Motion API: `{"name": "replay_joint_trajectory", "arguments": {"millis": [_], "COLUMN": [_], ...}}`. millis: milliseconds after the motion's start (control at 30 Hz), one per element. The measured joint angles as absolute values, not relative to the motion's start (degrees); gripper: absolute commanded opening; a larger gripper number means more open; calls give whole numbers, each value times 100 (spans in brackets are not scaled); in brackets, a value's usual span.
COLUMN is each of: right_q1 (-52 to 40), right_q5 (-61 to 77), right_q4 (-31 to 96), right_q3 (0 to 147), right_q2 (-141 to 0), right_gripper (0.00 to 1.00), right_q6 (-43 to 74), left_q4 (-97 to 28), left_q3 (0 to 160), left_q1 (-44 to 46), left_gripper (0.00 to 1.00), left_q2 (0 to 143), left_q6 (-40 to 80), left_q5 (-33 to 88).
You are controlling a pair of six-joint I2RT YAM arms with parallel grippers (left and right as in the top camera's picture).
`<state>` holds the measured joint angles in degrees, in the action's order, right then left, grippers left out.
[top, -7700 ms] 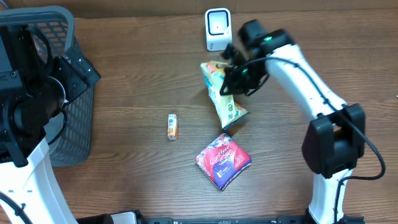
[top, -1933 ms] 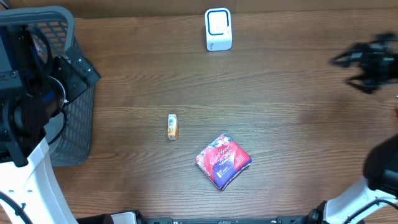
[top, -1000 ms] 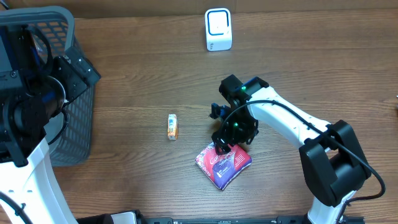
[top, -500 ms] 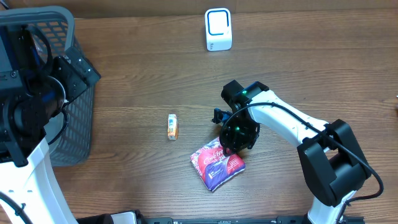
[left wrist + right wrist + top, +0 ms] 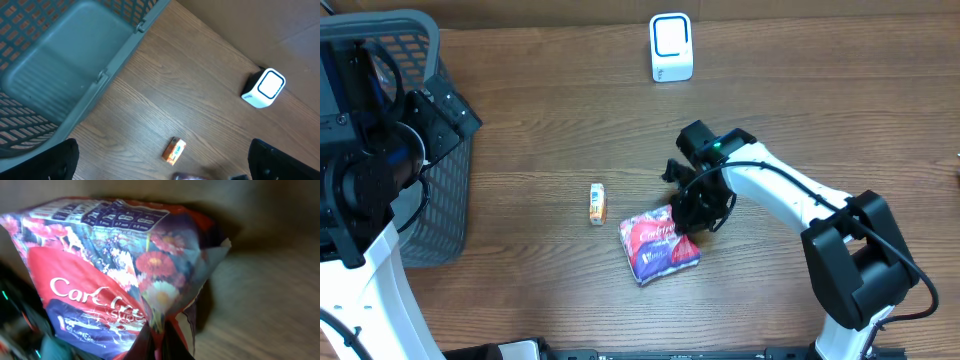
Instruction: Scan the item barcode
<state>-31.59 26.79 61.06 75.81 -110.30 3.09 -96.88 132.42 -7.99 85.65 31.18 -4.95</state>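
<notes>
Red floral pack (image 5: 658, 245) lies at lower centre, its upper-right corner clamped in the right gripper (image 5: 686, 222); scanner (image 5: 670, 47) stands well apart, straight up-frame at top centre. Left gripper (image 5: 162, 165), jaws spread wide, hangs far left.

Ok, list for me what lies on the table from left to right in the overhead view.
basket → small orange packet → red floral pouch. The white scanner stands at the far edge within the pouch's span, so it has no clear place in the order.
</notes>
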Motion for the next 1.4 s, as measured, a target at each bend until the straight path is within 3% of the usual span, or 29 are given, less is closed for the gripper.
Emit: {"name": "replay_joint_trajectory", "arguments": {"millis": [400,433,533,600,700,867,1200,1333,1400], "right_q1": [-1306,-1194,-972,-963,-1149,-1857,-2751,-2746,-2742], "right_q5": [4080,4139,4130,4025,3820,3404,2783,2740,2668], "right_q4": [3852,3693,3671,3841,4270,4613,4668,4764,4801], "right_q3": [8938,8949,8956,8958,8958,8958,8989,9035,9039], "right_q2": [-11050,-11050,-11050,-11050,-11052,-11174,-12027,-12055,-12066], "right_gripper": [4,9,44,60,75,76,75,59,59], "right_q6": [2204,2307,2333,2082,1455,585,193,152,137], "left_q4": [-9686,-9688,-9686,-9688,-9688,-9686,-9686,-9686,-9686], "left_q3": [13242,13242,13242,13242,13242,13242,13242,13242,13242], "left_q1": [-799,-799,-799,-799,-799,-799,-799,-799,-799], "left_gripper": [99,100,100,100,100,100,100,100,100], "left_q2": [8565,8565,8565,8565,8565,8569,8569,8578,8580], "left_q6": [3118,3118,3118,3118,3118,3116,3118,3116,3116], "left_q5": [-495,-495,-495,-495,-495,-495,-495,-495,-495]}}
